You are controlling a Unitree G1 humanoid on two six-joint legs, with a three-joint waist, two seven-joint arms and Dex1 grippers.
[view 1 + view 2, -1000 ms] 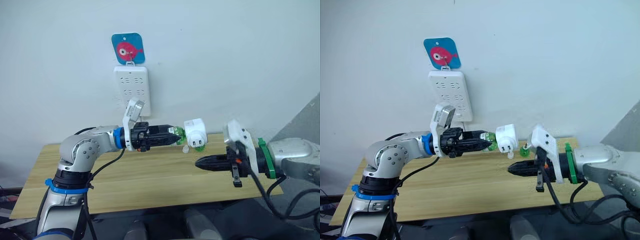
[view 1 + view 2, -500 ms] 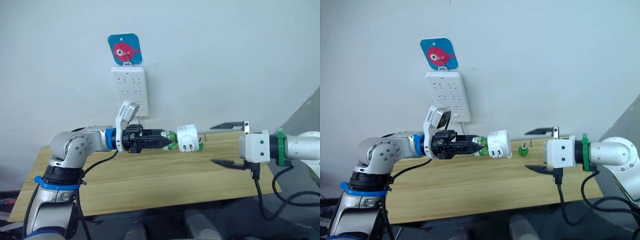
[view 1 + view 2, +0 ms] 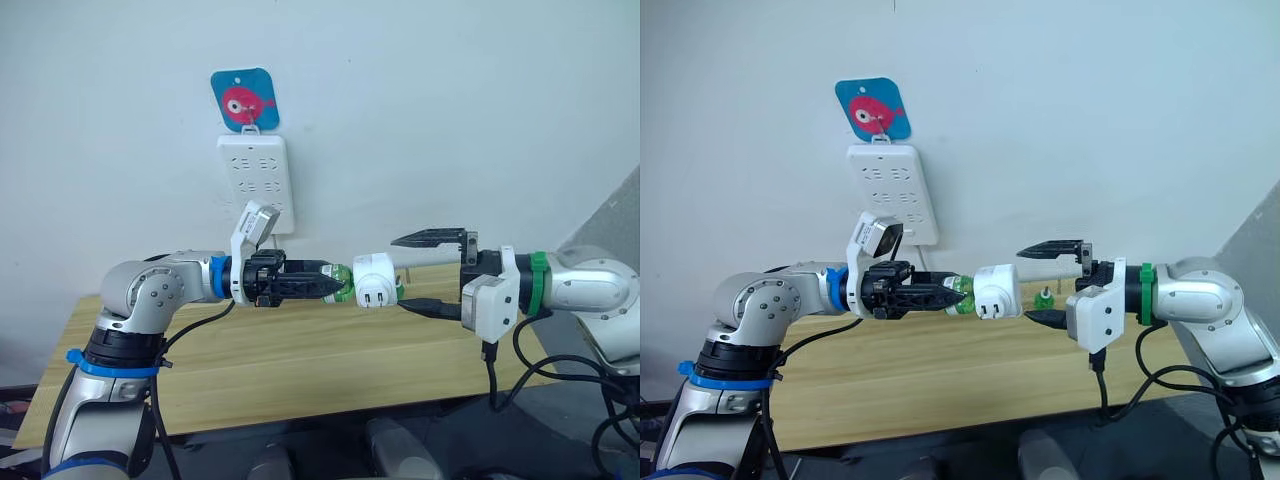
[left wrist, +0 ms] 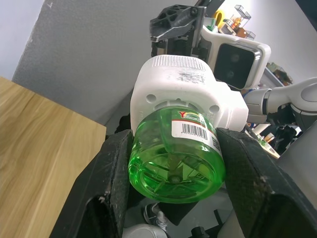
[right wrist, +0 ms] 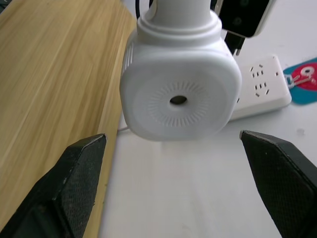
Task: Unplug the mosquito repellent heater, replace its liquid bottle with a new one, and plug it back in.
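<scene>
Heater (image 3: 374, 279) midair – left gripper (image 3: 335, 281) jaws clamp its green bottle (image 4: 176, 154) | right gripper (image 3: 412, 272) jaws wide, flanking | power strip (image 3: 256, 184) behind

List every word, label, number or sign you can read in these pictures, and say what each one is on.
No text reads clearly.
Label on the translucent green liquid bottle screwed into the small white rounded plastic heater, held in the left gripper: a barcode and a red-and-yellow brand mark, too small to read.
Blue square tag above the white wall power strip: a pink fish picture, no words.
</scene>
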